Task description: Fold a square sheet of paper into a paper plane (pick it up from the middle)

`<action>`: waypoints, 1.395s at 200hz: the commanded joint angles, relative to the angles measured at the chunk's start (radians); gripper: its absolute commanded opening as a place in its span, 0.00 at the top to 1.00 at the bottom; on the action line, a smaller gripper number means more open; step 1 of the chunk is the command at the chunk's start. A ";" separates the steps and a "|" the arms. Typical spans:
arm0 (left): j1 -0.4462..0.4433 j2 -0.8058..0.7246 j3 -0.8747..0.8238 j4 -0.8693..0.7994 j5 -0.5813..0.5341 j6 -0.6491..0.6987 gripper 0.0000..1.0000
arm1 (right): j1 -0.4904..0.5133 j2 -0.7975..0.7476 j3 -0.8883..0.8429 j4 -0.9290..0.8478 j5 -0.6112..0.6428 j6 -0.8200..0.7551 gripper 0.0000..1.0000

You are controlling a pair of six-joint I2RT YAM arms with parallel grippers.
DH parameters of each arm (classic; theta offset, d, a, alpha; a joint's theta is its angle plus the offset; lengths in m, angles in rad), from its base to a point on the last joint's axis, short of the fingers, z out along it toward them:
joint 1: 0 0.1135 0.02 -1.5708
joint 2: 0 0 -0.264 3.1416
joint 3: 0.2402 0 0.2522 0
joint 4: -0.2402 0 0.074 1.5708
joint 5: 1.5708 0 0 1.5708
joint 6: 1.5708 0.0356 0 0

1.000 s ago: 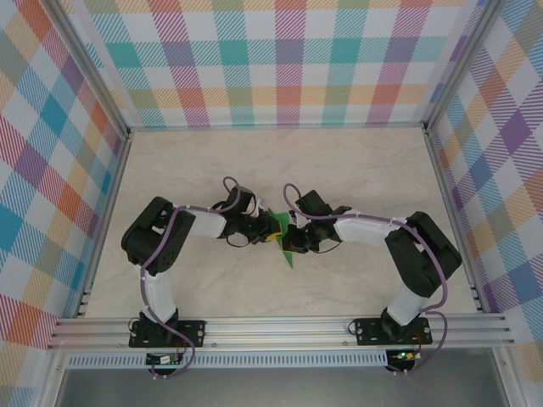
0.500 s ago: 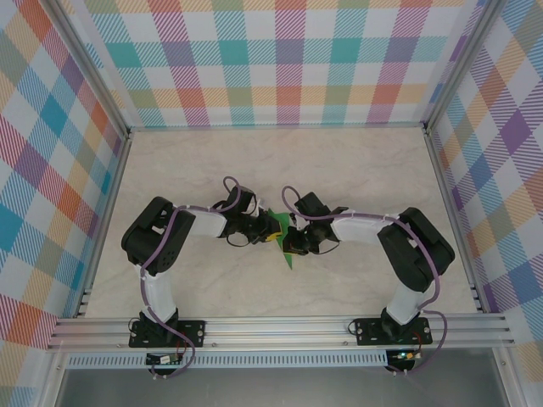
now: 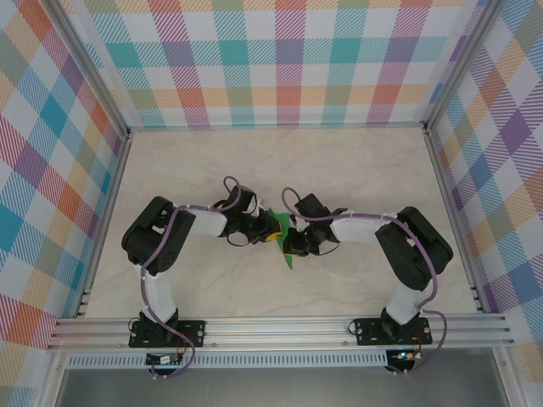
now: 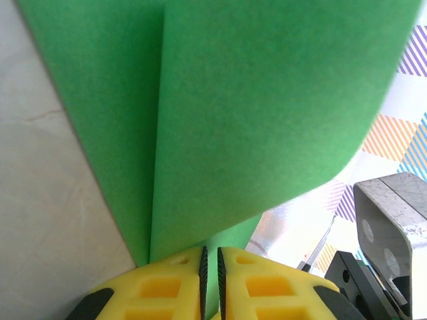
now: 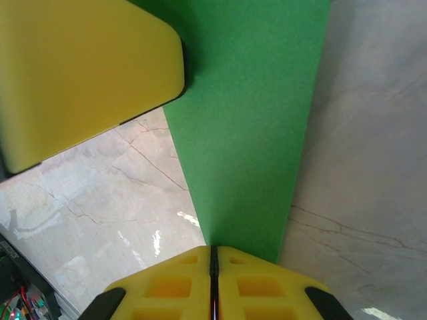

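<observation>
Bright green paper sheet (image 3: 277,224), thin and already creased into layers, sits at the middle of the scene between the two arms. Pastel checked walls (image 3: 280,59) enclose three sides of the pale, marble-patterned counter (image 3: 356,170), and a ridged aluminium rail (image 3: 280,326) runs along its near edge. From that rail the black-and-white left arm (image 3: 182,229) and the matching right arm (image 3: 382,229) bend inward, and their wrists meet at the paper over the middle of the counter.

From above, the paper shows as a small green shape with a narrow tip pointing toward the near edge and a patch of yellow at its centre. I cannot tell whether the tip touches the counter.

In the left wrist view the paper (image 4: 253,120) rises out of the left jaws as two overlapping green layers, with a straight fold edge running up from the yellow pads (image 4: 267,293). The left jaws are slightly open at its lower edge, with only a thin slit between the pads.

In the right wrist view a tapering green strip (image 5: 253,120) narrows into the right jaws, which are pressed together on it. The other arm's yellow pad (image 5: 80,73) lies against the strip's upper left part.
</observation>
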 commanded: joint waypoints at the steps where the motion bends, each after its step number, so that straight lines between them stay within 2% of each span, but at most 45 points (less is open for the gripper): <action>1: -0.010 0.037 0.005 -0.060 -0.052 0.016 0.85 | 0.007 -0.022 0.030 -0.020 -0.021 -0.014 0.91; 60: -0.010 0.037 0.003 -0.091 -0.071 0.024 0.86 | 0.011 0.039 0.053 -0.031 0.011 -0.011 0.94; 203: -0.010 0.041 -0.003 -0.177 -0.164 0.017 0.88 | 0.034 -0.035 -0.073 -0.111 -0.059 -0.055 0.95; 279: -0.010 0.052 0.001 -0.194 -0.173 0.017 0.89 | 0.050 -0.068 -0.107 -0.144 -0.080 -0.069 0.94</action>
